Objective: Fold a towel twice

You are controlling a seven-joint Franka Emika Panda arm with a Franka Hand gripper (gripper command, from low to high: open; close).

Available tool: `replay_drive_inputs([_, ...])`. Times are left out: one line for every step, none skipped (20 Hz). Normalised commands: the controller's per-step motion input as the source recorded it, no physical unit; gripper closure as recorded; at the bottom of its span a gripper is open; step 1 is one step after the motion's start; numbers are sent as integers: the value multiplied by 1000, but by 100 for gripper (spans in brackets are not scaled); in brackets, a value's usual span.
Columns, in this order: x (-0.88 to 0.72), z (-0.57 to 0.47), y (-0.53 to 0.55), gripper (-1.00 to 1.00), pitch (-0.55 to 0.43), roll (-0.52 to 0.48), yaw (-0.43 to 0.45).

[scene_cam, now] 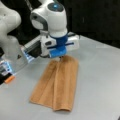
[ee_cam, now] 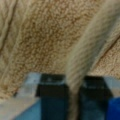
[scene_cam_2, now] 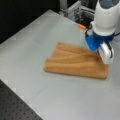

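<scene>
The orange-tan towel (scene_cam: 58,85) lies on the grey table (scene_cam: 100,82), folded into a long strip with one layer overlapping the other. In a front view it stretches left to right (scene_cam_2: 75,62). My gripper (scene_cam: 61,57) is down at the strip's far end, under the blue wrist part (scene_cam_2: 93,42). In the wrist view the two dark fingers (ee_cam: 53,96) are shut on a raised edge of the towel (ee_cam: 45,42), which runs up between them.
A small orange object (scene_cam: 10,79) lies by the arm's base (scene_cam: 11,50) and shows in a front view near the top (scene_cam_2: 81,26). Grey equipment (scene_cam_2: 75,10) stands behind the table. A black perforated board (scene_cam_2: 15,105) borders the table's near corner.
</scene>
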Motion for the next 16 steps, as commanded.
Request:
replay_drive_inputs([-356, -91, -145, 100, -73, 102, -49])
replay_drive_inputs([-339, -92, -130, 100, -73, 106, -46])
replay_drive_inputs([-334, -90, -112, 100, -51, 106, -43])
replay_drive_inputs([-329, -86, -102, 100, -47, 109, -40])
replay_drive_inputs([-346, -81, -91, 100, -36, 112, -33])
replay_drive_inputs([-381, -77, -80, 100, -27, 114, -32])
replay_drive_inputs([-389, -70, -69, 100, -28, 116, -31])
replay_drive_inputs([-383, -65, -59, 100, -31, 119, -31])
replay_drive_inputs([-403, -66, -46, 100, -24, 116, -40])
replay_drive_inputs([-441, -71, -34, 100, -15, 115, -45])
replay_drive_inputs([-450, -73, -24, 100, -19, 117, -46])
replay_drive_inputs([-479, -83, -17, 100, -28, 129, -44])
replay_drive_inputs([-510, -97, -10, 100, -33, 138, -38])
replay_drive_inputs([-543, -109, -2, 100, -44, 145, -36])
replay_drive_inputs([-546, -116, 6, 100, -55, 149, -36])
replay_drive_inputs([-516, -118, 15, 100, -69, 151, -35])
